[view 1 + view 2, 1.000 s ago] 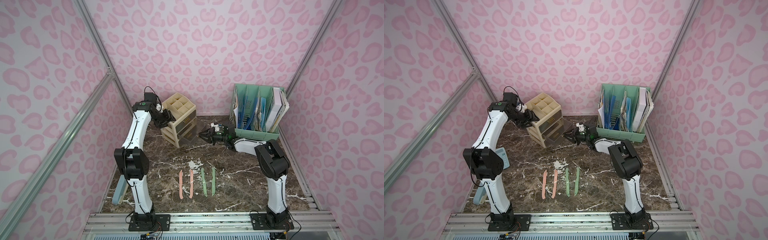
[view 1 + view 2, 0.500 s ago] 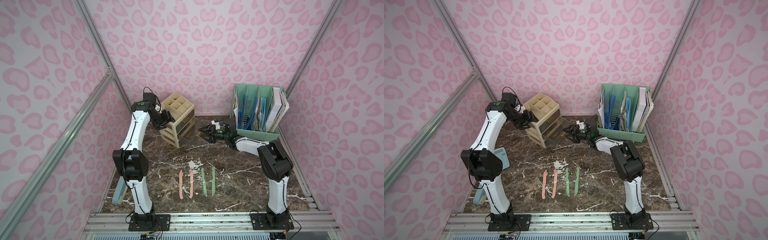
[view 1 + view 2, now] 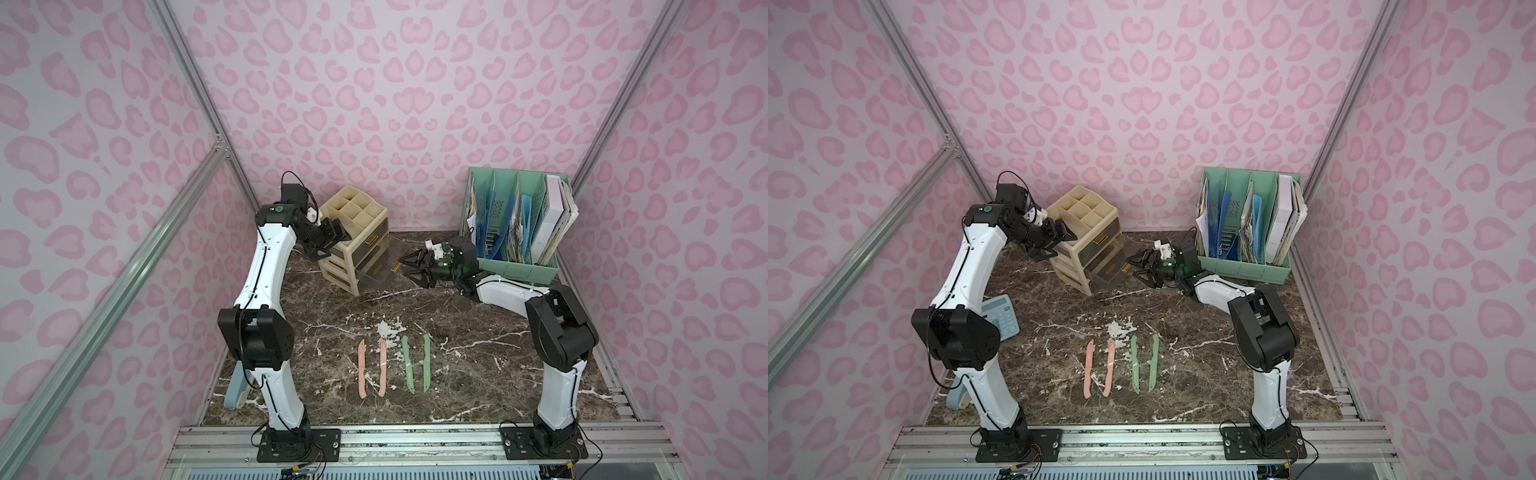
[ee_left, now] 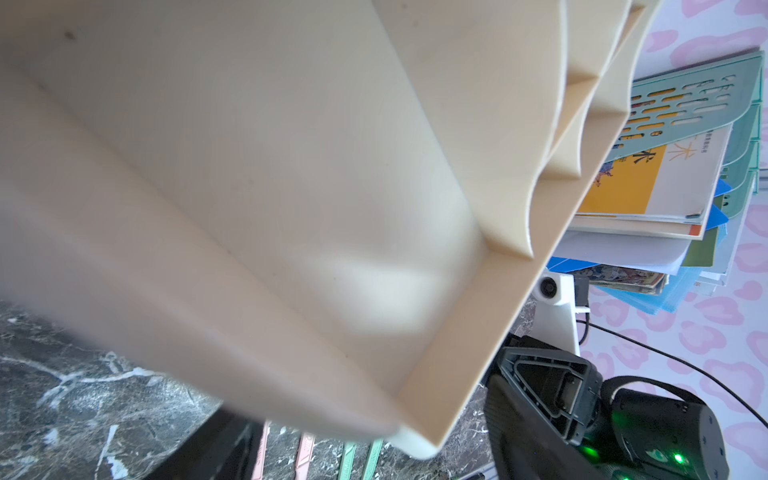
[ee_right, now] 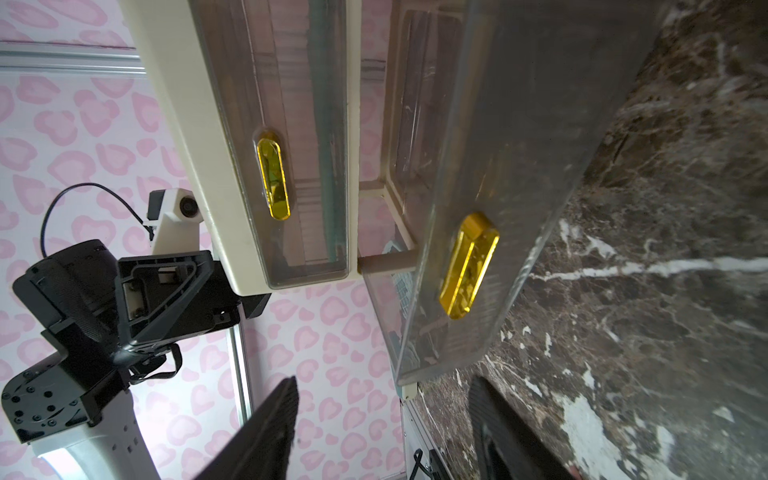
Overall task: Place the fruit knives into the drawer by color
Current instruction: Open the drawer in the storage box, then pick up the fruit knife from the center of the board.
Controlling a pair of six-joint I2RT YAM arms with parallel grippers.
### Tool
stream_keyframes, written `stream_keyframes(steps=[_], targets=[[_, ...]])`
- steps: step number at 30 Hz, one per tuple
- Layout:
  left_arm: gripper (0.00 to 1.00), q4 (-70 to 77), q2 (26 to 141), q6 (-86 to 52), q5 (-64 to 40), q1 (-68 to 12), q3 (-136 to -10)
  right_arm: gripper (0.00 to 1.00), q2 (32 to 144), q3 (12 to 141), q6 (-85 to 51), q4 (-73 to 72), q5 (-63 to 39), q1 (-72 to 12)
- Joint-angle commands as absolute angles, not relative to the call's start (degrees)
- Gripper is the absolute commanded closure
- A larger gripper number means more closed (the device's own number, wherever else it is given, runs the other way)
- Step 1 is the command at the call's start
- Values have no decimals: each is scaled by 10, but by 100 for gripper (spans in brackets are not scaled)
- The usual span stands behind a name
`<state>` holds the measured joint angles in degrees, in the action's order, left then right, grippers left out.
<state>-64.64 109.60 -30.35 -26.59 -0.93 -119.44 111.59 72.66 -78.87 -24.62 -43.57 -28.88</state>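
I see open marble between the pulled-out drawer [image 3: 380,272] and the row of fruit knives [image 3: 382,365], free for either arm. Farther back, the drawer unit [image 3: 361,214] and file rack [image 3: 519,272] leave a narrow gap, which my right gripper [image 3: 404,270] occupies.

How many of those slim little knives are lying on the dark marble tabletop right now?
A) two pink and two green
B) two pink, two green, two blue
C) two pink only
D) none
A: both top views show a salmon pink knife, its pink twin, a sage green knife and its green twin on the dark marble tabletop; no blue one there.
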Motion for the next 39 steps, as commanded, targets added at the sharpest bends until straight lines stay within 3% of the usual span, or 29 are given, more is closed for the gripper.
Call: stream_keyframes(steps=[1,20,39], targets=[[16,-642,1085,-312,-278,-9,-1189,33,1103,724,-757,-218,-428,-289],[13,-627,916,-322,-278,-23,-998,31,986,666,-575,28,-340,-306],[1,-564,734,-338,-307,-111,-747,31,941,663,-444,282,-127,-426]])
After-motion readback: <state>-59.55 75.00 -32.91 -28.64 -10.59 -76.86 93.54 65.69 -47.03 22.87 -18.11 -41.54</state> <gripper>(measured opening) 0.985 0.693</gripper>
